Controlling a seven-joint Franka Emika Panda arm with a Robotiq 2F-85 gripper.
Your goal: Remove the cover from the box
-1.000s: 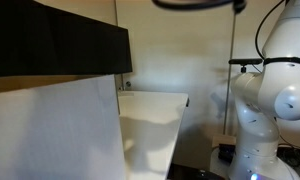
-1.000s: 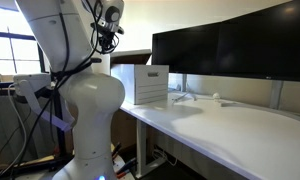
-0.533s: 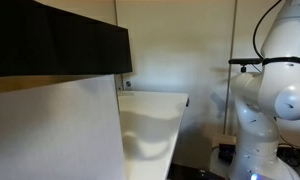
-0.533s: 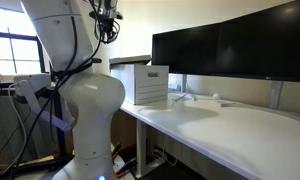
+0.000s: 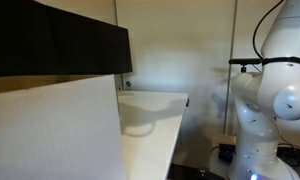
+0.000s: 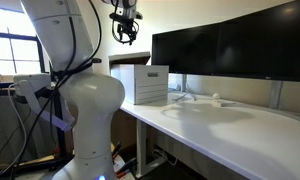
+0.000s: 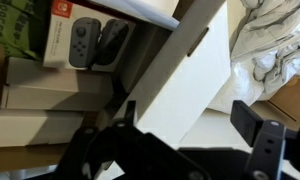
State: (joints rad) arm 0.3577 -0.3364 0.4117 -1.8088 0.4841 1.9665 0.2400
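The box (image 5: 55, 135) fills the near left of an exterior view, with white walls and a thin brown top edge. From farther off the box (image 6: 148, 84) stands at the table's end. My gripper (image 6: 125, 30) hangs high above it, apart from it. The wrist view looks down past my gripper (image 7: 190, 122), whose jaws stand wide with nothing gripped. Below them a white flat panel, the cover (image 7: 185, 70), lies aslant beside the open inside of the box, where a game-console carton (image 7: 82, 42) shows. I cannot tell whether the cover still touches the box.
Black monitors (image 6: 230, 50) line the back of the white table (image 6: 240, 130). A black slab (image 5: 60, 40) hangs over the box. The robot's white base (image 6: 80, 166) stands off the table's end. Crumpled white wrapping (image 7: 275, 40) lies beside the cover.
My gripper has gone from shut to open and shifted sideways, toward the monitors, above the box. A dark shape at the top of one exterior view has left it.
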